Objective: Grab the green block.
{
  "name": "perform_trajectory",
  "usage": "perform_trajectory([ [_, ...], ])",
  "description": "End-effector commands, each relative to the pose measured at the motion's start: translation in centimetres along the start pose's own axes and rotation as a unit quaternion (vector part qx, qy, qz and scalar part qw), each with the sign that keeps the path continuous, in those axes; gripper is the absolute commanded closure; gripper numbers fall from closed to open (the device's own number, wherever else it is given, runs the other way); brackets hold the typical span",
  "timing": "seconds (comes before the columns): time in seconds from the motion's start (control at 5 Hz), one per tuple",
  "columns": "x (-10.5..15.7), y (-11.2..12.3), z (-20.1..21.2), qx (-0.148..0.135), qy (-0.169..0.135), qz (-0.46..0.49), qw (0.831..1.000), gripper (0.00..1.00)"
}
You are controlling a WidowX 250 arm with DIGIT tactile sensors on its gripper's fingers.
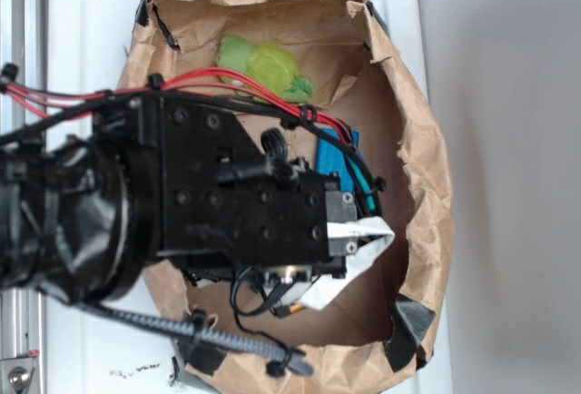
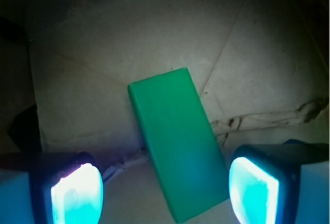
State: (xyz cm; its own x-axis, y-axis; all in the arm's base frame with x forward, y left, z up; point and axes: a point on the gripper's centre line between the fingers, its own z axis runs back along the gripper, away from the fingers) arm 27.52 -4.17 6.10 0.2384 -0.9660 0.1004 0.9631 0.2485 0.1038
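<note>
Green block between parted tool fingers

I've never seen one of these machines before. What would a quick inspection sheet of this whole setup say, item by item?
Surface: a crumpled brown paper bag lined like a bin, lying on a white panel.
Job's things: green block lies flat on the paper floor, tilted, between the two fingers and untouched; hidden under the arm in the exterior view.
Clutter: fuzzy lime-green plush toy at the back of the bag; blue block partly covered by the arm.
Grippers: gripper open, straddling the green block.
Cables: red wires and black cables run along the arm.
Surroundings: grey wall beside the panel; black tape on the bag's rim.
</note>
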Motion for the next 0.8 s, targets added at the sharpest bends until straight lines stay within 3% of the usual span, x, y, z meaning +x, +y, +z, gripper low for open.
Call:
perform_trajectory([
  [0.0,2.0,-0.7,-0.7,0.02,-0.023,-0.016,0.999,0.0],
  [0.2,3.0,-0.3,-1.2,0.016,-0.034,-0.005,0.999,0.0],
  [0.6,3.9,-0.4,-2.5,0.009,-0.019,-0.015,1.0,0.0],
])
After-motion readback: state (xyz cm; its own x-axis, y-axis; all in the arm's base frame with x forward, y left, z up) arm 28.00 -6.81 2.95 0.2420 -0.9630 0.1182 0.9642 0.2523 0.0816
